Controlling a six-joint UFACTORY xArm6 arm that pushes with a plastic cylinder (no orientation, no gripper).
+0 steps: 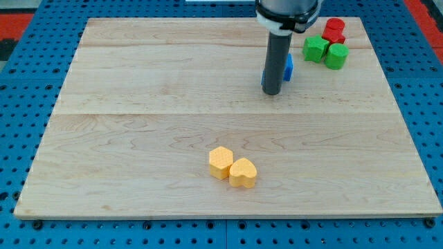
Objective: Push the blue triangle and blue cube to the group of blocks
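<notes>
My tip [272,93] rests on the board at the upper right. Blue shows behind the rod, a sliver at its left and a larger part at its right, touching it; its shape cannot be made out and I cannot tell whether a second blue block is hidden there. The group of blocks lies just to the right: a green star-shaped block, a green cylinder [337,56] and two red blocks [334,30] at the view's top right.
A yellow hexagon [221,162] and a yellow heart [242,172] sit touching near the view's bottom centre. The wooden board [138,104] lies on a blue perforated table.
</notes>
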